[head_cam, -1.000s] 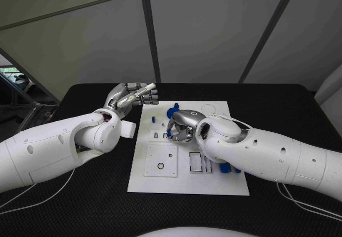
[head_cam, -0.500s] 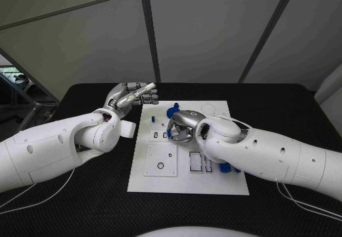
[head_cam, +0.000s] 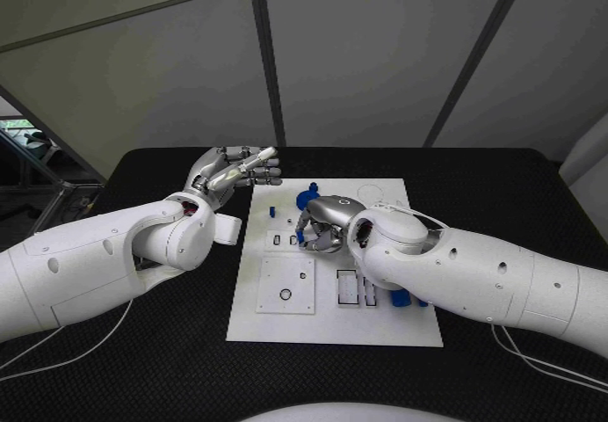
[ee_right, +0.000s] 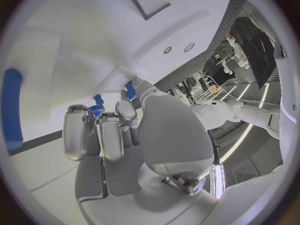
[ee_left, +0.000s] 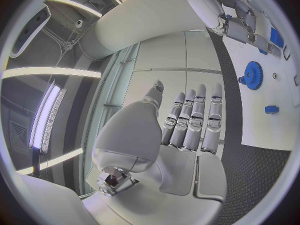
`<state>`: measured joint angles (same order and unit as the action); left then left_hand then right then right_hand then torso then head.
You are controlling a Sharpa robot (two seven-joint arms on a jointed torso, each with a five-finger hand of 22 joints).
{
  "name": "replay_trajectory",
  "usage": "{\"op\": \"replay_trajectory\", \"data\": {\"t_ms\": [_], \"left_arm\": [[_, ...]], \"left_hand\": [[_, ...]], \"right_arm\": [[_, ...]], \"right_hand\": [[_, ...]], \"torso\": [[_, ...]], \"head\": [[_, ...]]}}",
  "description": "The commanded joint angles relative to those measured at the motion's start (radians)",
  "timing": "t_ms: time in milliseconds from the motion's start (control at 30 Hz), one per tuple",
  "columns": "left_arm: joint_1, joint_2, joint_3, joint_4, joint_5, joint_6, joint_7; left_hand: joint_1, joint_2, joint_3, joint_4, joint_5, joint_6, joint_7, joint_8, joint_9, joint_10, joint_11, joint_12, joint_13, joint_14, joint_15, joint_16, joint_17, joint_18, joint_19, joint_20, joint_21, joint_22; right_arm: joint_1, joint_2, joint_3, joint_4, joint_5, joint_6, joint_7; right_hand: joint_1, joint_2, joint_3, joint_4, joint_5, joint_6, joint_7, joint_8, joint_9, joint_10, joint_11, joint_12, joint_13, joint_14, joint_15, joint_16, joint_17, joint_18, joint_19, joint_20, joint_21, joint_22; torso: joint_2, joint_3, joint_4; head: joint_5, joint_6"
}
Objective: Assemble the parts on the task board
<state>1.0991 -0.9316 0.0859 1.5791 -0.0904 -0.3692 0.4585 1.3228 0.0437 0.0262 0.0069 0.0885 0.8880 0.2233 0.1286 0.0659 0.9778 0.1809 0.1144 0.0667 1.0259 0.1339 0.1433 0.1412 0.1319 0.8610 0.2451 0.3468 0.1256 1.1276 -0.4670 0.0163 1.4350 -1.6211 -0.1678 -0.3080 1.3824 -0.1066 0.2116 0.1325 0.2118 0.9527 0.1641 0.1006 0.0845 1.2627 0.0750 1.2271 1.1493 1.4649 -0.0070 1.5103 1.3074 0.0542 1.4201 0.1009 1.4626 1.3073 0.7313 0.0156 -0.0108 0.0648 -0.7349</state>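
The white task board [head_cam: 380, 330] lies in the middle of the black table. My right hand [head_cam: 324, 225] hangs over the board's middle with its fingers curled down. Small blue parts [ee_right: 98, 106] show right at its fingertips, but the fingers hide whether they grip one. A blue gear [head_cam: 310, 189] sits at the board's far end, also seen as the blue gear [ee_left: 253, 75] in the left wrist view. My left hand [head_cam: 235, 171] is raised beside the board's far left corner, fingers straight and apart, holding nothing.
A long blue piece [head_cam: 401, 299] lies on the board beside my right forearm. A small blue piece [ee_left: 270, 109] sits near the board's edge. Several slots and a square plate [head_cam: 286, 284] mark the board's near half. Black table surrounds the board.
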Motion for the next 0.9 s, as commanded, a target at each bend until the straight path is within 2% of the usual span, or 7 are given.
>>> {"op": "replay_trajectory", "data": {"t_ms": [33,367,633,700,800,900], "left_arm": [[0.002,0.001,0.001,0.0,0.0,0.011,0.004],[0.002,0.0,0.001,-0.001,0.0,0.012,0.002],[0.002,-0.002,0.001,-0.006,-0.015,0.003,-0.023],[0.002,-0.003,0.001,-0.009,-0.032,-0.002,-0.042],[0.002,-0.006,0.001,-0.017,-0.067,-0.007,-0.08],[0.002,-0.011,0.001,-0.024,-0.11,-0.005,-0.12]], "left_hand": [[-0.002,0.011,0.002,-0.006,-0.001,0.0,0.007,-0.005,0.0,-0.002,0.002,-0.006,-0.001,0.005,0.006,-0.003,0.001,0.051,0.005,0.002,-0.005,-0.001],[-0.002,0.012,0.002,-0.006,0.0,0.001,0.005,-0.005,0.0,0.0,0.002,-0.006,0.0,0.005,0.006,-0.004,0.002,0.051,0.006,0.002,-0.006,-0.002],[-0.003,0.009,-0.001,-0.009,-0.001,0.004,0.0,-0.007,0.0,0.004,-0.002,-0.008,0.0,0.02,0.001,-0.002,0.007,0.053,0.017,-0.001,-0.001,-0.001],[-0.009,0.006,-0.006,-0.01,-0.001,0.007,-0.003,-0.01,0.0,0.008,-0.006,-0.012,0.0,0.041,-0.005,0.001,0.013,0.054,0.043,-0.007,0.012,0.003],[-0.016,0.004,-0.013,-0.012,-0.001,0.017,-0.01,-0.013,0.001,0.03,-0.017,-0.013,0.002,0.114,-0.025,0.025,0.038,0.053,0.105,-0.029,0.047,0.016],[-0.022,0.004,-0.017,-0.012,-0.001,0.035,-0.017,-0.01,0.002,0.076,-0.03,0.001,0.009,0.167,-0.042,0.042,0.062,0.053,0.145,-0.046,0.071,0.027]], "right_arm": [[-0.003,-0.001,-0.003,-0.005,-0.005,0.011,-0.022],[-0.003,-0.003,-0.003,-0.001,-0.005,-0.024,-0.026],[-0.003,-0.021,-0.003,0.019,0.005,-0.123,0.022],[-0.003,-0.033,-0.003,0.032,0.01,-0.145,0.037],[-0.003,-0.062,-0.003,0.064,0.015,-0.174,0.051],[-0.003,-0.093,-0.002,0.098,0.022,-0.196,0.061]], "right_hand": [[-0.007,-0.007,-0.003,0.006,-0.008,-0.022,0.003,-0.01,-0.004,-0.017,0.004,-0.011,-0.012,0.078,0.009,0.0,0.135,-0.002,-0.003,0.009,-0.009,0.017],[-0.014,-0.023,-0.016,0.027,-0.018,-0.087,0.018,-0.026,-0.014,-0.052,0.018,-0.033,-0.044,0.076,0.022,-0.004,0.128,0.001,-0.012,0.02,-0.017,0.004],[-0.004,-0.056,-0.042,0.074,-0.022,-0.128,0.028,-0.021,-0.016,-0.07,0.028,-0.036,-0.059,0.07,0.031,-0.014,0.11,0.005,-0.025,0.029,-0.028,-0.015],[0.006,-0.068,-0.056,0.102,-0.03,-0.144,0.03,-0.018,-0.016,-0.075,0.03,-0.037,-0.066,0.067,0.033,-0.018,0.102,0.007,-0.032,0.032,-0.034,-0.024],[0.034,-0.084,-0.08,0.153,-0.037,-0.175,0.03,-0.015,-0.018,-0.077,0.031,-0.035,-0.072,0.064,0.034,-0.023,0.093,0.01,-0.038,0.034,-0.04,-0.034],[0.04,-0.088,-0.087,0.159,-0.039,-0.179,0.03,-0.012,-0.017,-0.079,0.031,-0.035,-0.074,0.063,0.034,-0.025,0.09,0.01,-0.039,0.034,-0.041,-0.036]], "torso": [[0.0,-0.0004,-0.0004],[-0.001,-0.0004,0.0],[-0.002,0.0009,-0.0018],[-0.002,0.0011,-0.0019],[-0.003,0.0012,-0.0024],[-0.004,0.0011,-0.0024]], "head": [[-0.001,0.0],[-0.001,0.0],[-0.003,0.004],[-0.003,0.007],[-0.003,0.01],[-0.004,0.014]]}}
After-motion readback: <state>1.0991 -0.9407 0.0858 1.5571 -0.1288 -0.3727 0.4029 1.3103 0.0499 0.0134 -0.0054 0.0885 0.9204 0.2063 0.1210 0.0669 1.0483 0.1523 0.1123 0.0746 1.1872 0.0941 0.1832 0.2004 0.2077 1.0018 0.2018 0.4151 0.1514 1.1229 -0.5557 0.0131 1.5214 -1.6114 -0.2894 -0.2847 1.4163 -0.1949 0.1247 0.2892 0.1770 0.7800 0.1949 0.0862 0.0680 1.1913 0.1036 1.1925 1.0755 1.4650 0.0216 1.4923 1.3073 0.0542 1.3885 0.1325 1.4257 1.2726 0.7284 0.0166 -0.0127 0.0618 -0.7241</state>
